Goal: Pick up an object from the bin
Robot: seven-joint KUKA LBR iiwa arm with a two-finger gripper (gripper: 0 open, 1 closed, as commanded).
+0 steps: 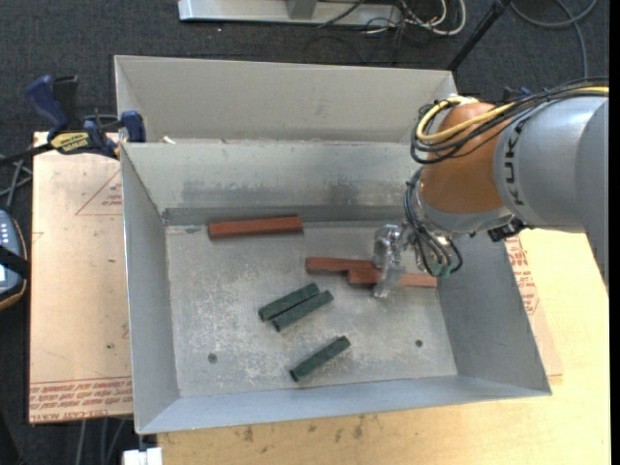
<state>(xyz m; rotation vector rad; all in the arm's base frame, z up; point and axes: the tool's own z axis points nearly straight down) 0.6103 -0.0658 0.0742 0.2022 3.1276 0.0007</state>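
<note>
Because the pincer [386, 277] hangs low over two overlapping reddish-brown rectangular bars [331, 264] right of centre in the grey metal bin [145, 289], and whether it is open or closed cannot be told, a closing grasp may pinch both bars and let one slip.

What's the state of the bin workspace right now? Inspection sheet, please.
Surface: grey metal bin, floor scuffed and speckled.
Job's things: overlapping red-brown bars, apparently two, right of centre.
Clutter: long red-brown bar along the back wall; pair of dark green bars side by side at centre; single dark green bar near the front.
Grippers: gripper down at the overlapping bars; contact unclear.
Cables: yellow and black wrist cables looped on the arm; floor cables behind the bin.
Surroundings: dark carpet.
</note>
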